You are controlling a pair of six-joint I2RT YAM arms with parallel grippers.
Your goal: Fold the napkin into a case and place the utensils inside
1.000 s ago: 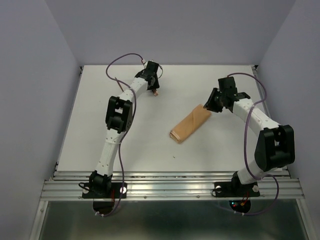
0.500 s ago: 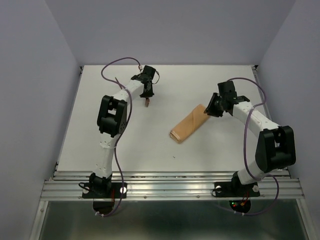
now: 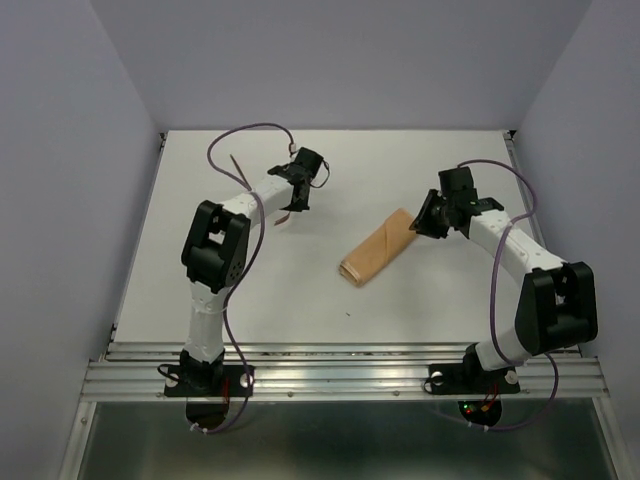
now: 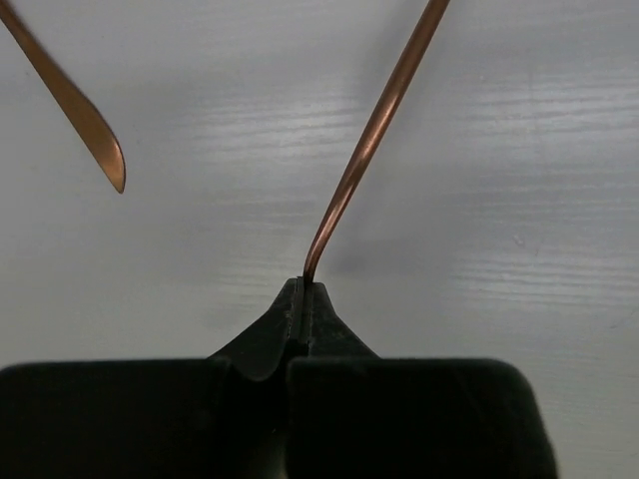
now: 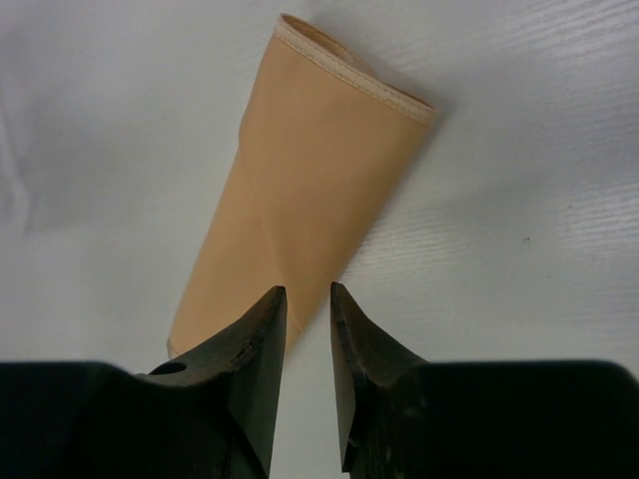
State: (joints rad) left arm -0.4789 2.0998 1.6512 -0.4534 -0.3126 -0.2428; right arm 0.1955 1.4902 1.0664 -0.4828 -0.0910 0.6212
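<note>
The napkin lies folded as a narrow tan case (image 3: 380, 247) slanting across mid-table; its open hemmed mouth (image 5: 349, 70) faces away in the right wrist view. My right gripper (image 3: 418, 222) (image 5: 308, 291) stands at the case's upper-right end, open by a narrow gap, with the case's near corner just under its left fingertip (image 5: 268, 309). My left gripper (image 3: 293, 205) (image 4: 304, 281) is shut on the end of one thin reddish-brown utensil (image 4: 374, 140), which runs out ahead of it over the table. The other utensil (image 4: 75, 105) (image 3: 238, 168), with a pointed tip, lies loose to the left.
White tabletop (image 3: 300, 290) with grey walls on three sides. A metal rail (image 3: 340, 375) carrying both arm bases runs along the near edge. Purple cables loop above each arm.
My left gripper moved a little down the table and kept hold of the utensil's end. The right gripper shifted slightly at the case's end and kept its gap.
</note>
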